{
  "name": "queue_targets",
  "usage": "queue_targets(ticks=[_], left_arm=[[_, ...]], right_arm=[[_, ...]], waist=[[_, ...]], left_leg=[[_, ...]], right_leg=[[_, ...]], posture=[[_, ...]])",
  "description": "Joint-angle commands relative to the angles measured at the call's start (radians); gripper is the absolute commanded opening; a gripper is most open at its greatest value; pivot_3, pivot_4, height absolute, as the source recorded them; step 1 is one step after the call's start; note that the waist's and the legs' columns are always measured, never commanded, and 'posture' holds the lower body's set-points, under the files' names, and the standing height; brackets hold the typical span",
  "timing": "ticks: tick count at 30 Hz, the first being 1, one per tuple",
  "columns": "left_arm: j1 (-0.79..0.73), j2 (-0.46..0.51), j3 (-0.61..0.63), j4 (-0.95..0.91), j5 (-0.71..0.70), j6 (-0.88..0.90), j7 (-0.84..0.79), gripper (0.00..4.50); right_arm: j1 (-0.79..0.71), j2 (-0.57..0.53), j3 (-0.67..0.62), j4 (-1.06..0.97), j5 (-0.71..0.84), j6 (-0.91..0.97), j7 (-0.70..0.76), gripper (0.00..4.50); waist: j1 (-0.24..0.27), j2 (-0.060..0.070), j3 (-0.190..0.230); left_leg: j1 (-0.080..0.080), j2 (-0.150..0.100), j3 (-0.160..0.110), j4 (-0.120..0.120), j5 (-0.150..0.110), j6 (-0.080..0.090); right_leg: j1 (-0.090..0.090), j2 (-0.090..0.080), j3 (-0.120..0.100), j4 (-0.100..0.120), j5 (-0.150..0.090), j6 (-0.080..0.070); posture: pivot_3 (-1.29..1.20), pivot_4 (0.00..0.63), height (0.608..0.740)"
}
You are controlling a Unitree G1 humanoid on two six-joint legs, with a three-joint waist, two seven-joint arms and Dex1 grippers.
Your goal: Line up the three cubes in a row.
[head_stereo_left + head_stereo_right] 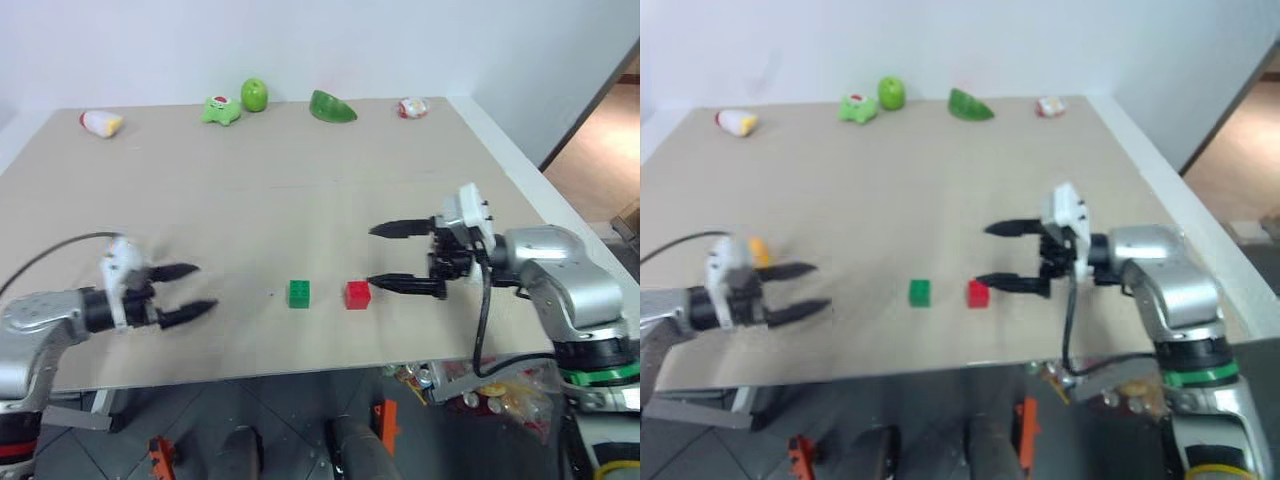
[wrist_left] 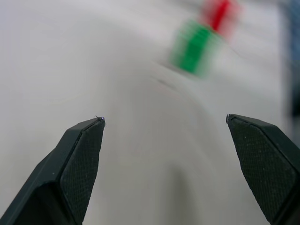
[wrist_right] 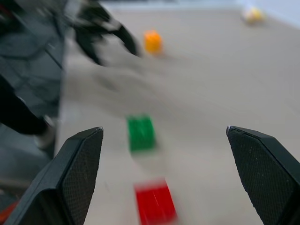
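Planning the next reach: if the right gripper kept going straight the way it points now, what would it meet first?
Probably the red cube, lying just ahead between the right gripper's open fingers, then the green cube. It may hang above them; height is unclear.

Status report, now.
Left hand and right hand open, empty. Green cube beside red cube; orange cube apart, behind left hand. Nothing in the way.

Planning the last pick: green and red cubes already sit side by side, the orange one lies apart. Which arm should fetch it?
Left. The orange cube lies right beside the open left gripper; the right gripper hangs beyond the red cube and green cube.
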Motion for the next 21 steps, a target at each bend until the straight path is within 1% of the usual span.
queue_targets(ticks=[1, 6, 9, 11, 13, 21], left_arm=[[0.066, -0.011, 0.086, 0.013, -0.018, -0.006, 0.049, 4.29], [0.133, -0.008, 0.136, 0.058, -0.02, -0.033, 0.082, 4.29], [0.12, -0.019, 0.174, 0.123, -0.031, -0.042, 0.122, 4.29], [0.077, -0.032, 0.185, 0.194, -0.03, -0.052, 0.16, 4.29], [0.035, -0.04, 0.173, 0.243, -0.019, -0.065, 0.185, 4.29], [-0.071, -0.073, 0.092, 0.348, 0.024, -0.09, 0.235, 4.29]], right_arm=[[-0.034, 0.019, 0.021, -0.055, 0.024, 0.003, 0.008, 4.37], [-0.055, 0.032, 0.041, -0.035, 0.017, -0.007, 0.019, 4.37], [-0.055, 0.036, 0.045, -0.032, 0.013, -0.01, 0.019, 4.37], [-0.042, 0.035, 0.048, -0.041, 0.01, -0.012, 0.016, 4.37], [-0.034, 0.031, 0.049, -0.043, 0.005, -0.016, 0.015, 4.37], [-0.019, 0.019, 0.033, -0.063, 0.013, -0.005, -0.006, 4.37]], waist=[[0.0, 0.0, 0.0], [0.003, 0.0, 0.0], [0.003, 0.0, 0.0], [0.002, 0.0, 0.0], [0.003, -0.001, 0.0], [0.002, -0.001, 0.0]], left_leg=[[0.0, 0.0, 0.0, 0.0, 0.0, 0.0], [-0.002, 0.0, 0.0, -0.001, 0.0, 0.0], [-0.001, 0.0, 0.0, 0.0, 0.0, 0.0], [-0.001, 0.0, 0.0, 0.0, 0.0, 0.0], [-0.001, 0.0, 0.0, 0.0, 0.0, 0.0], [-0.001, 0.0, 0.0, -0.001, 0.0, -0.001]], right_leg=[[0.0, 0.0, 0.0, 0.0, 0.0, 0.0], [-0.001, 0.0, -0.001, 0.0, -0.001, -0.001], [-0.001, 0.0, -0.001, 0.0, -0.001, -0.001], [-0.001, 0.0, -0.001, 0.0, -0.001, -0.002], [-0.001, 0.0, -0.001, 0.0, 0.0, -0.002], [-0.001, 0.0, -0.002, 0.0, 0.001, 0.0]], posture=[[0.0, 0.15, 0.733], [0.0, 0.15, 0.733], [0.0, 0.15, 0.733], [0.0, 0.15, 0.733], [0.0, 0.15, 0.733], [0.0, 0.15, 0.733]])
